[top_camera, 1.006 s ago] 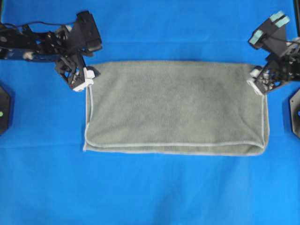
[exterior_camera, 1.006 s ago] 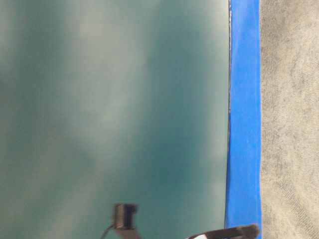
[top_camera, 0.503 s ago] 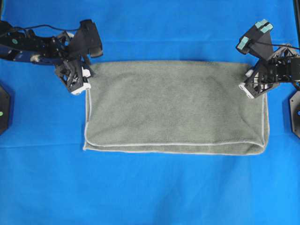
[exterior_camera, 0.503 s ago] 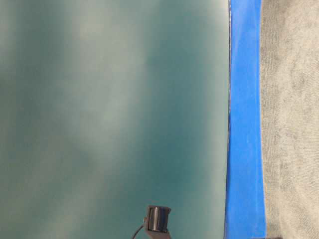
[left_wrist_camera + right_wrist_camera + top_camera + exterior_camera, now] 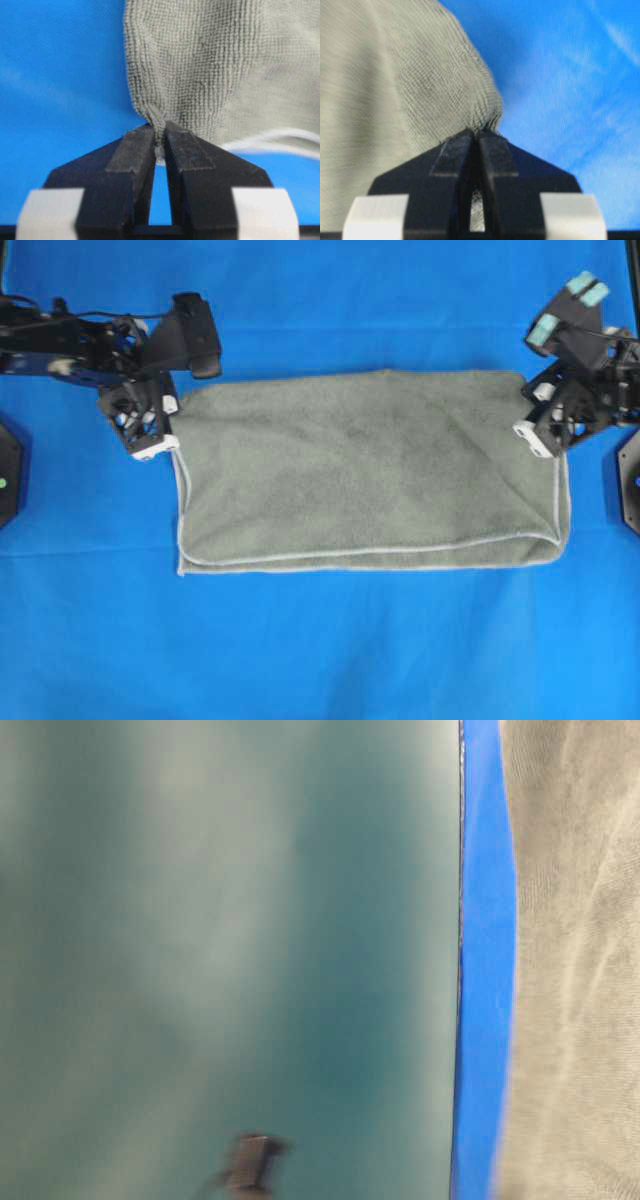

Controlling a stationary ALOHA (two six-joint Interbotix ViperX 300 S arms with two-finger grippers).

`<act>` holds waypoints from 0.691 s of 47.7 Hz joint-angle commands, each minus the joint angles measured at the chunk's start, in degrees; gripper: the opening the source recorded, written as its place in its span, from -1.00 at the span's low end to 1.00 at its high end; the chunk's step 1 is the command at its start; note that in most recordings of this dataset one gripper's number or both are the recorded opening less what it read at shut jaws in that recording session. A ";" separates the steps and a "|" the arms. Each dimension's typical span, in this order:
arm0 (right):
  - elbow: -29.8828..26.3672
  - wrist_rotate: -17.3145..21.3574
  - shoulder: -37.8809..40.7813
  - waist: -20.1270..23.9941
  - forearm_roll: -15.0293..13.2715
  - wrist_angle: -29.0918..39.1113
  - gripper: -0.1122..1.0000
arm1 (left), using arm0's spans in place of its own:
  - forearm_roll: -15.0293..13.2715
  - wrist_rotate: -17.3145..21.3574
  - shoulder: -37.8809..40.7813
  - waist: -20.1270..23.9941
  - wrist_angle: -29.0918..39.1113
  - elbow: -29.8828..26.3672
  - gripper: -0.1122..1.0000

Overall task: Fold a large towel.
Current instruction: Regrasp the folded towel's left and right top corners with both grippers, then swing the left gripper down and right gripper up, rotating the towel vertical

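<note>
My left gripper is clenched on the far-left corner of the towel. Towel lies folded in half across the middle of the blue desk. My right gripper pinches the far-right corner.

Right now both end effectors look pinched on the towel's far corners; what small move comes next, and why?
Probably lift both corners slightly together. The left end effector and right end effector are each shut on a far corner of the towel, which lies folded once with its hemmed edges toward the near side.
</note>
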 commanded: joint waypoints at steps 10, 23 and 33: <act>-10.46 0.09 -12.30 9.49 -0.09 10.46 -0.77 | -0.09 -2.99 -17.84 -4.92 10.11 -7.91 -0.73; -15.91 0.09 -13.36 13.89 -1.67 9.49 -0.77 | -0.18 -5.89 -23.55 -8.44 11.51 -9.40 -0.73; -16.17 0.88 -11.95 10.63 -7.73 9.05 -0.77 | -0.18 -8.79 -23.12 -16.44 5.10 -9.58 -0.73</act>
